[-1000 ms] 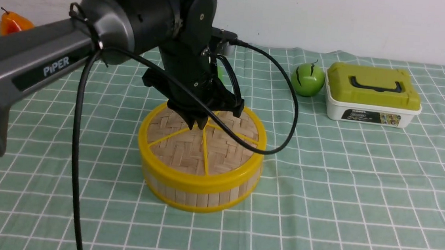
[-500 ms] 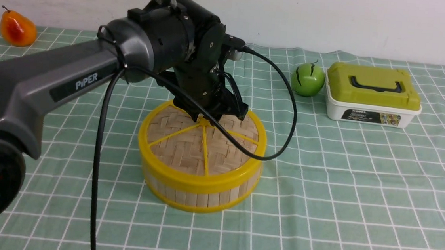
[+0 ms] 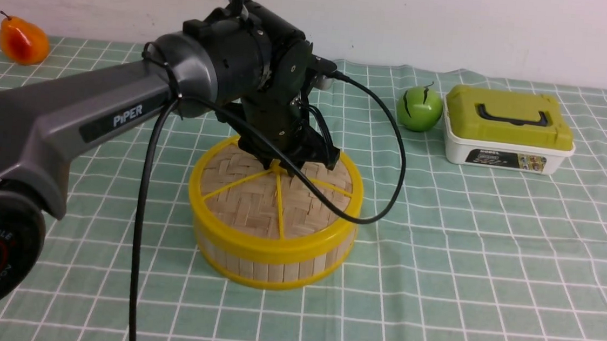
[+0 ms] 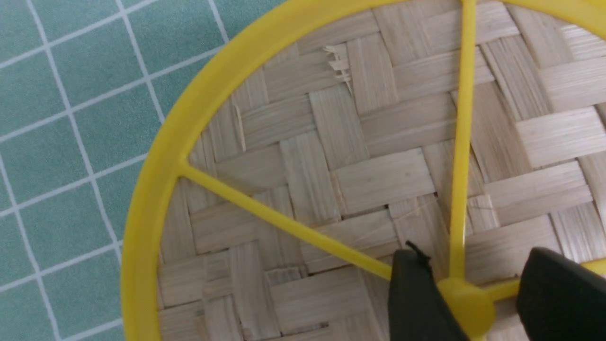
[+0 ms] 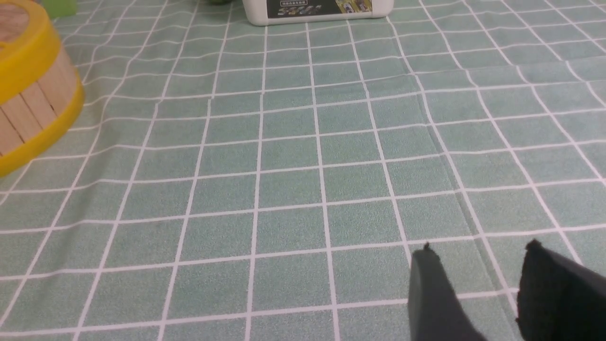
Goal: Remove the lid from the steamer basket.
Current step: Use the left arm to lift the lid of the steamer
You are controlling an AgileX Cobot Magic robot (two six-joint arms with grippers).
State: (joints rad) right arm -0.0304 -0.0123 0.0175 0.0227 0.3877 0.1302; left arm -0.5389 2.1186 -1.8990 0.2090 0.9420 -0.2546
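Left gripper (image 4: 473,255), spread open, straddles the centre knob (image 4: 466,303) of the lid (image 3: 249,201), which sits on the basket (image 3: 274,268) on the desk (image 3: 464,259). Best to centre it, close firmly, then lift straight up.

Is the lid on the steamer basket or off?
On. The lid sits level on the steamer basket, no gap; the left gripper straddles its centre knob.

A test lab: checked tablecloth (image 3: 493,234), bare wall (image 3: 456,25).

"PiPER" on left arm (image 3: 69,119)
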